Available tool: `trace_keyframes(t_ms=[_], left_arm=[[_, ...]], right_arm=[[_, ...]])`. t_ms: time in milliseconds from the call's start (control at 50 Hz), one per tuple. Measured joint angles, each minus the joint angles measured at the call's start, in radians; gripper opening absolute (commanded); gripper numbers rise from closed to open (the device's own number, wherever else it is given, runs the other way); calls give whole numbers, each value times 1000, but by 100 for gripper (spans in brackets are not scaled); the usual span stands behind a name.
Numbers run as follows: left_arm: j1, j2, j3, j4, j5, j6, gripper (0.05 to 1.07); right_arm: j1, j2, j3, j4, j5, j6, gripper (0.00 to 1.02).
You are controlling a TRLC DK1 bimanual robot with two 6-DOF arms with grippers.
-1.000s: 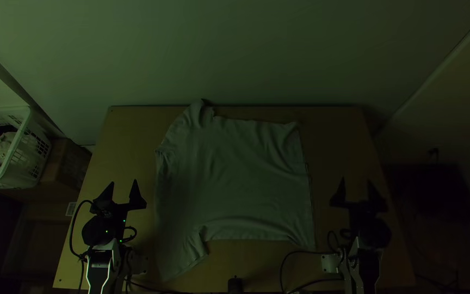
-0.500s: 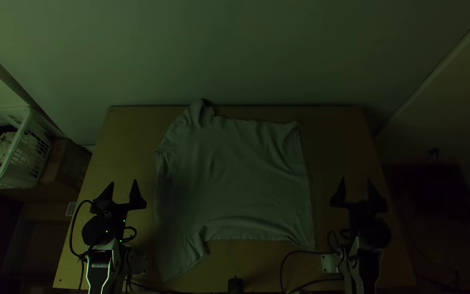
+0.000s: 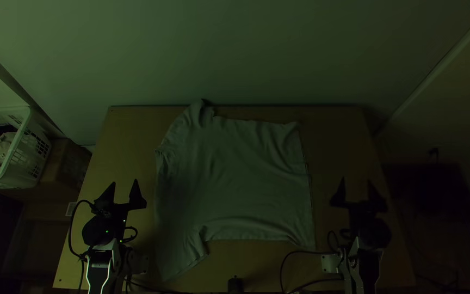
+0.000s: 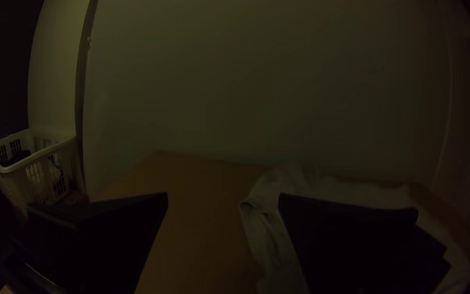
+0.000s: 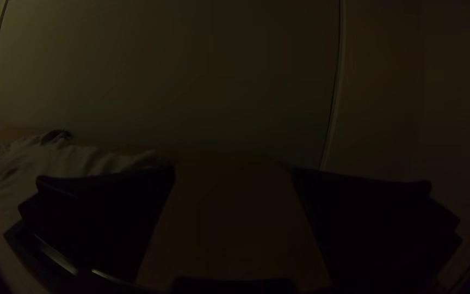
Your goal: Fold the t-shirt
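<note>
The light grey t-shirt (image 3: 240, 174) lies spread on the table with some wrinkles, its sleeves toward the left side, one near the far edge and one near the near edge. Left of it, my left gripper (image 3: 124, 188) is open over bare wood, apart from the cloth. Its fingers stand wide in the left wrist view, where the gripper (image 4: 223, 198) has the shirt (image 4: 267, 228) beyond one finger. On the shirt's right, my right gripper (image 3: 358, 188) is also open and holds nothing. In the right wrist view the gripper (image 5: 234, 171) has the shirt (image 5: 44, 163) off to one side.
A white laundry basket (image 3: 20, 147) with cloth in it stands off the table's left side, by a cardboard box (image 3: 65, 163). A small dark object (image 3: 235, 285) is at the table's near edge. Cables run beside both arms. Bare wood (image 3: 333, 136) lies right of the shirt.
</note>
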Motion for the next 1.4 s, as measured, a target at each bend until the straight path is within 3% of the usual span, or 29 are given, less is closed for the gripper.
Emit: trace_keyframes(t_ms=[420,780,960,1120,1400], left_arm=[[-25,0,1,-2,1,-26,103],[-36,0,6,3,1,53,103],[-40,71,81,2,9,83,103],[-40,265,252,-3,16,87,103],[-45,524,478,55,20,98,103]], right_arm=[[0,0,0,-1,-3,16,99],[5,0,58,-11,-3,14,99],[5,24,130,36,-3,-31,99],[30,131,200,101,-3,-60,99],[77,512,488,135,-2,-60,99]])
